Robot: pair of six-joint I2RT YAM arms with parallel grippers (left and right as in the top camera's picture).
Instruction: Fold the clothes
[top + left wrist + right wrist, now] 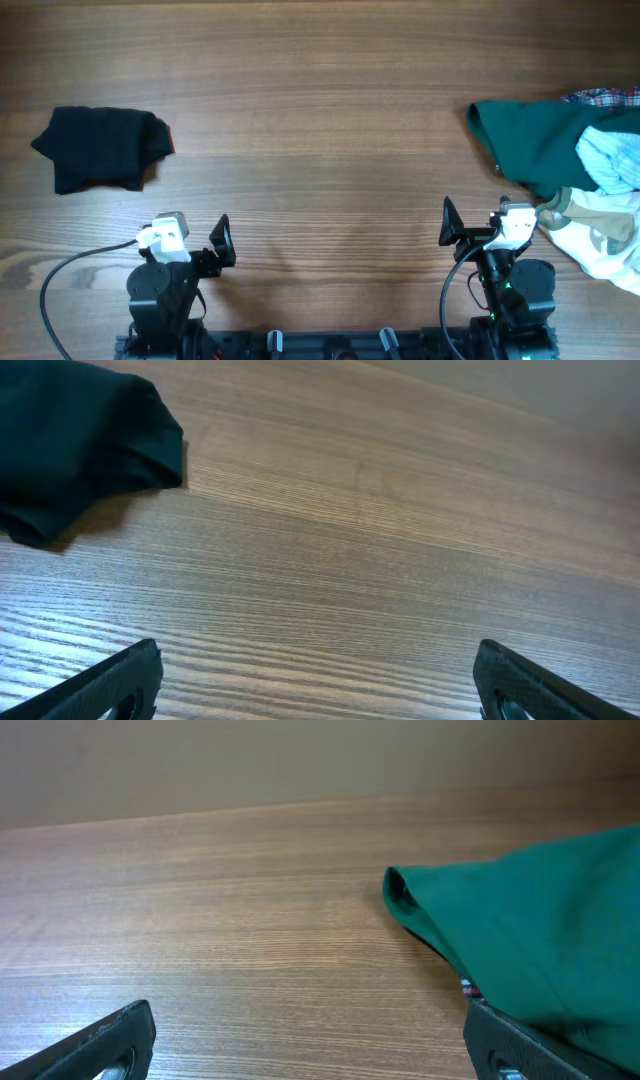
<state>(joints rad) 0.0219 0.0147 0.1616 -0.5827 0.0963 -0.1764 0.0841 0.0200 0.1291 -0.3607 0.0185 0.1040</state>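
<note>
We see the black shirt (100,148) lying near the left edge of the tabletop (320,90). It sits in a small lumpy bundle, not spread out flat. We cannot see a collar or any white mark on it from here.

We think it is soft and light. It will flop and sag when we lift it, and it will not break. It may slide a little on the smooth wood. We think the best place to take hold is a loose outer edge or a corner of the bundle, one at each side, so it can open out. A pinch in the thick middle would likely just lift the whole lump.

The left end effector (190,240) is by the near edge, close to the shirt but not touching it. Its fingers are spread wide with nothing between them. The right end effector (480,232) is by the near edge too, just beside the pile at the right edge. It is spread wide as well and holds nothing.

Now we count:
- one black shirt
- one dark green garment (530,140)
- one pale blue garment (610,160) on top of the green one
- one cream and white garment (600,235)
- one bit of checked cloth (605,97) peeking out behind the pile
- two end effectors
</note>
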